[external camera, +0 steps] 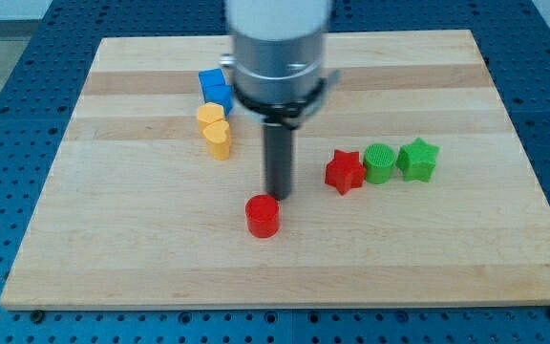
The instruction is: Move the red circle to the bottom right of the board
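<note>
The red circle (263,216) is a short red cylinder lying low on the wooden board (113,248), a little left of centre. My tip (277,196) is the lower end of the dark rod, just above and slightly right of the red circle in the view, very close to it or touching its upper edge; I cannot tell which. The rod hangs from the grey arm head (278,48) at the view's top.
A red star (345,172), a green cylinder (380,163) and a green star (418,159) stand in a row right of the rod. A blue block (216,90) and a yellow block (215,130) lie to the upper left.
</note>
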